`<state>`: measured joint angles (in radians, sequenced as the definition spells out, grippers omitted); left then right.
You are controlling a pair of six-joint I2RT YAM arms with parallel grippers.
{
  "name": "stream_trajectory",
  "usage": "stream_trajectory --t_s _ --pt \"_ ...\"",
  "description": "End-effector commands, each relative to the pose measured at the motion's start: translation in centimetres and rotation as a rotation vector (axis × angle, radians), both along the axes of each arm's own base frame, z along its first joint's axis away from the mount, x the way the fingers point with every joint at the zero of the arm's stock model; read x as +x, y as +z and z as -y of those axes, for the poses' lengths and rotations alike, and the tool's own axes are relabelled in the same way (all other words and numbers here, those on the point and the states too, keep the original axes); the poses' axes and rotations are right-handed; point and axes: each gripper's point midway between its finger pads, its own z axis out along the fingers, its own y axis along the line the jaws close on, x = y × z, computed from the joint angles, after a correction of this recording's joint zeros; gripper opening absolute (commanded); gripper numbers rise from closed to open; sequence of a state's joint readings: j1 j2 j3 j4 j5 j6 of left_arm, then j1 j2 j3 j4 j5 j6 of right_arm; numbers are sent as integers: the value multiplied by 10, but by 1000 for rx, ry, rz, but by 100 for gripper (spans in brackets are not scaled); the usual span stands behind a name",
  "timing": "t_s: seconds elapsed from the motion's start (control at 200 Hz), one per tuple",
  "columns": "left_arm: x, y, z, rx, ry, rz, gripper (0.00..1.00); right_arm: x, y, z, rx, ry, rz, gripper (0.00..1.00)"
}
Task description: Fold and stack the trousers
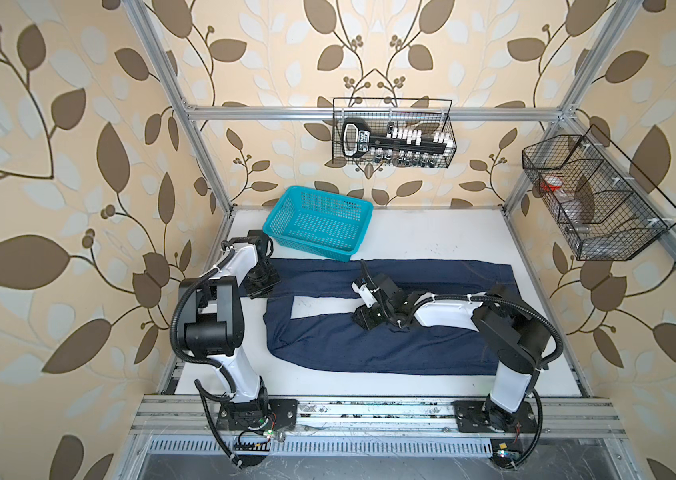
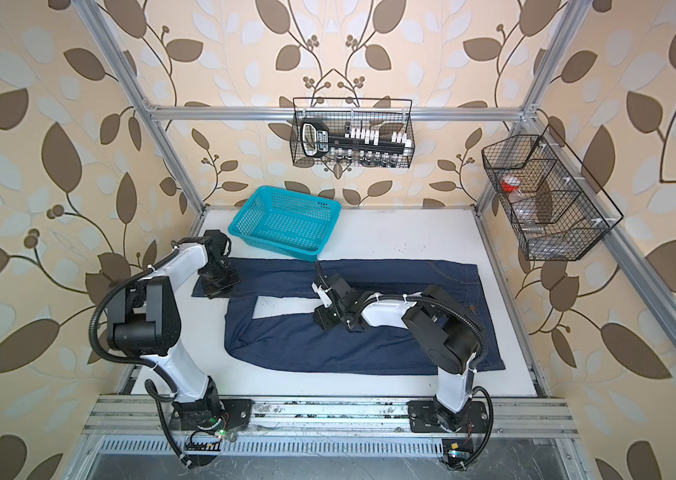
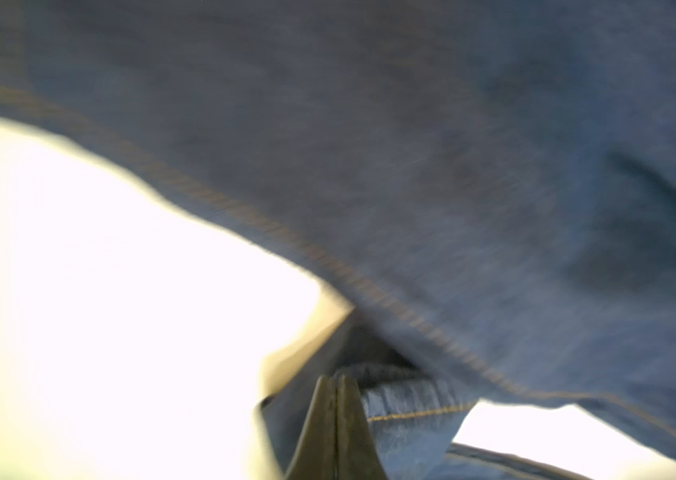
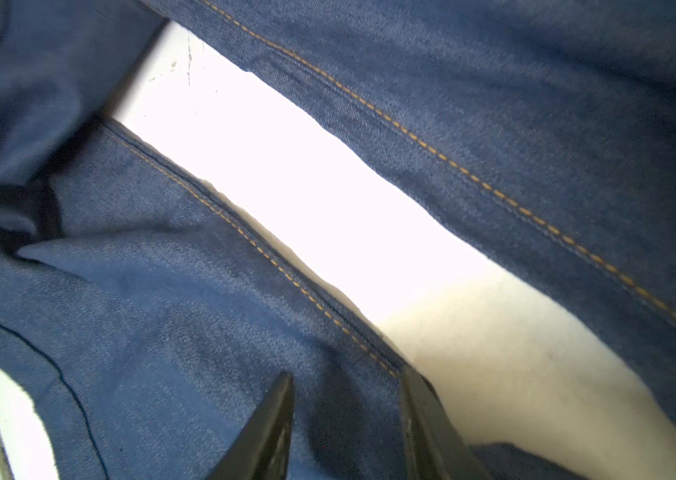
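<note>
The dark navy denim trousers (image 1: 390, 345) (image 2: 349, 349) lie flat on the white table (image 1: 432, 241), waistband to the right and legs running left with a strip of table between them. My left gripper (image 1: 260, 286) (image 2: 220, 286) is at the far leg's left end. In the left wrist view its fingers (image 3: 336, 378) are pressed together, shut on the orange-stitched hem (image 3: 411, 415). My right gripper (image 1: 363, 318) (image 2: 325, 319) rests on the near leg's inner seam. In the right wrist view it (image 4: 346, 374) stands open, with flat denim (image 4: 162, 291) between the tips.
A teal plastic basket (image 1: 311, 247) (image 2: 274, 245) stands at the back of the table, just behind the far leg. Two black wire baskets (image 1: 394, 133) (image 1: 590, 195) hang on the frame at the back and the right. Aluminium rails run along the front edge.
</note>
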<state>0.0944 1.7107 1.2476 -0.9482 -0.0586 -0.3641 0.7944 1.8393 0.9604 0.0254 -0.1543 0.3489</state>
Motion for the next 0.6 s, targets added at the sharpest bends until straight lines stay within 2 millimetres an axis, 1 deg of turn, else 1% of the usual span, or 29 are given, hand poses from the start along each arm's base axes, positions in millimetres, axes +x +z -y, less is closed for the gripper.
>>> stream_trajectory --t_s 0.0,0.1,0.135,0.15,0.195,0.245,0.3,0.38,0.47,0.51,0.595 --pt "-50 41 -44 219 67 -63 0 -7 -19 23 -77 -37 -49 44" --pt "-84 54 -72 304 168 -73 0 -7 -20 25 -89 -45 -48 44" --pt "-95 53 -82 330 208 -87 0 -6 -21 26 -94 -48 -44 44" --pt "-100 59 -86 342 229 -69 0 -6 -21 28 -98 -51 -43 44" --pt "-108 65 -97 375 286 -49 0 -4 -21 32 -113 -64 -34 44" --pt "-112 72 -105 396 327 -23 0 -2 -22 38 -126 -84 -24 44" --pt "-119 74 -114 422 383 -27 0 2 -20 42 -126 -104 -11 44" --pt "-131 62 -122 421 472 -44 0 3 -17 44 -123 -113 -4 44" --pt "-145 36 -120 320 591 -71 0 3 -13 41 -98 -105 1 45" --pt "-145 29 -118 290 607 -75 0 3 -9 37 -77 -97 4 45" --pt "-142 20 -114 258 614 -75 0 4 3 29 -30 -81 13 48"
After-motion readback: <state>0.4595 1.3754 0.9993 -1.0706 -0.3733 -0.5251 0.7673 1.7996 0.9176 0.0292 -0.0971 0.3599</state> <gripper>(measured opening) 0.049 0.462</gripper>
